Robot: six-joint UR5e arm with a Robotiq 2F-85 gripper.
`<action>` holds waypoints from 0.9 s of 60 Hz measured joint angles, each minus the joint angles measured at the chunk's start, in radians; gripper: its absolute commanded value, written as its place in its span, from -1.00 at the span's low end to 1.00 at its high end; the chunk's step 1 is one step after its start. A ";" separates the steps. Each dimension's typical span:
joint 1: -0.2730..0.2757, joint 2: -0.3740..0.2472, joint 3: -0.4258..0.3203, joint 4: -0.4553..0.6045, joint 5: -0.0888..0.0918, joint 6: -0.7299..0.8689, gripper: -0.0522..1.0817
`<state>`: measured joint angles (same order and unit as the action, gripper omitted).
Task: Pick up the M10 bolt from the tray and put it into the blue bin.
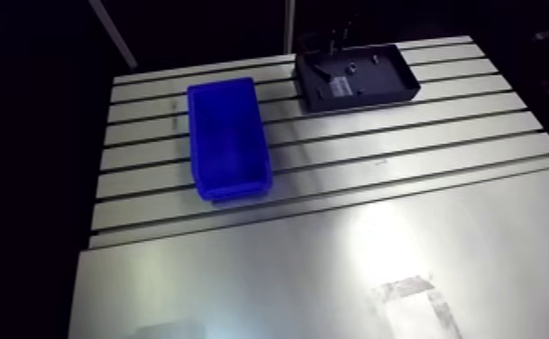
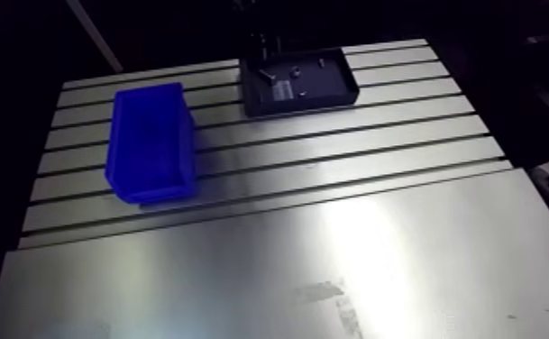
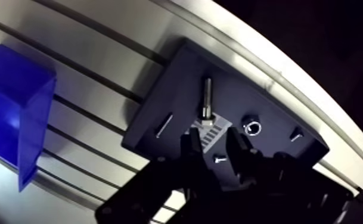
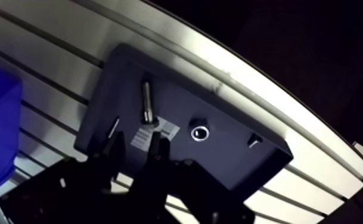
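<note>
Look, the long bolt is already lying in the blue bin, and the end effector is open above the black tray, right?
Not quite. The wrist view shows the bolt lying in the black tray, just ahead of the end effector, not in the blue bin. The rest is right: the end effector is open above the black tray.

Blue bin (image 2: pixel 151 144), dark tray (image 2: pixel 327 90) apart on slotted table (image 2: pixel 350 167)

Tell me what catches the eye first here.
The bright blue plastic bin stands out on the slotted aluminium table. Apart from it, at the table's far edge, sits a dark rectangular tray, where a long steel bolt lies just ahead of the open gripper.
</note>
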<state>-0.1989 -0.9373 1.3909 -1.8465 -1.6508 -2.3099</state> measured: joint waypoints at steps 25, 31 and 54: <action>0.001 0.015 0.007 -0.049 0.001 0.001 0.19; 0.002 0.021 0.008 -0.059 0.002 0.001 0.19; 0.005 0.031 0.014 -0.076 0.005 0.003 0.20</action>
<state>-0.1936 -0.9064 1.4051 -1.9223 -1.6456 -2.3073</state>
